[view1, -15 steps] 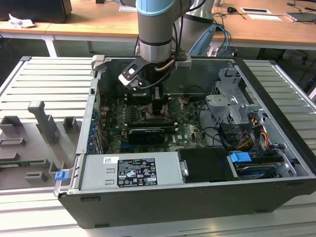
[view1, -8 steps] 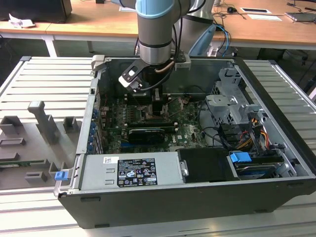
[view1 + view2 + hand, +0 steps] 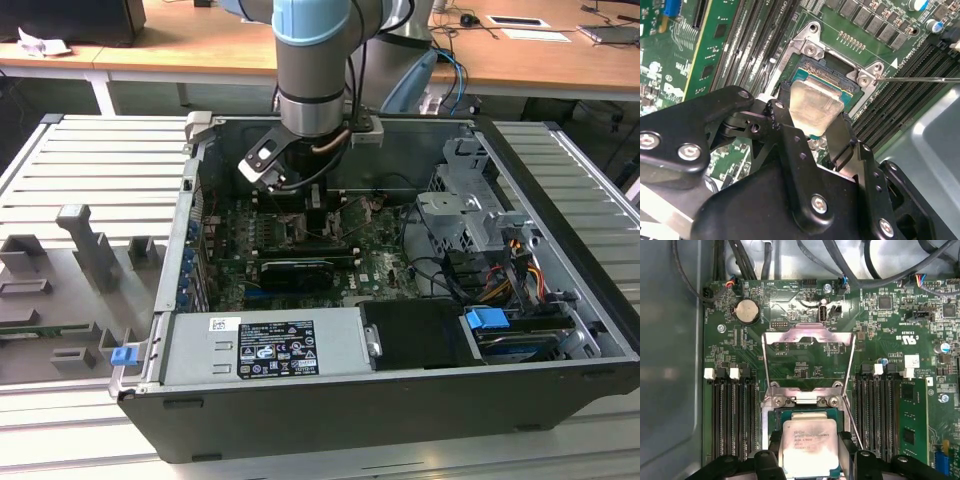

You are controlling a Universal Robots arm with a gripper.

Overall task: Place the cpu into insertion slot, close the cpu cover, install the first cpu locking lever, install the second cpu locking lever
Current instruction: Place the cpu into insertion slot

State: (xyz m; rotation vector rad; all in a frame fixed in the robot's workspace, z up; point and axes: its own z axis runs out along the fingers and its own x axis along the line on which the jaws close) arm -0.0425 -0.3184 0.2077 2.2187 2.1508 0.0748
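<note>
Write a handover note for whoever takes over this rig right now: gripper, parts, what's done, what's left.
Gripper: shut on the chip, fingers on two opposite sides.
Chip: at the socket, metal top up; I can't tell whether it is fully seated.
Cover: open, swung back from the socket on its hinge.
Lever: unlatched, its thin rod standing free beside the socket.
Done: chip brought to the socket.
Left: release of the chip, cover closing, both levers.
</note>
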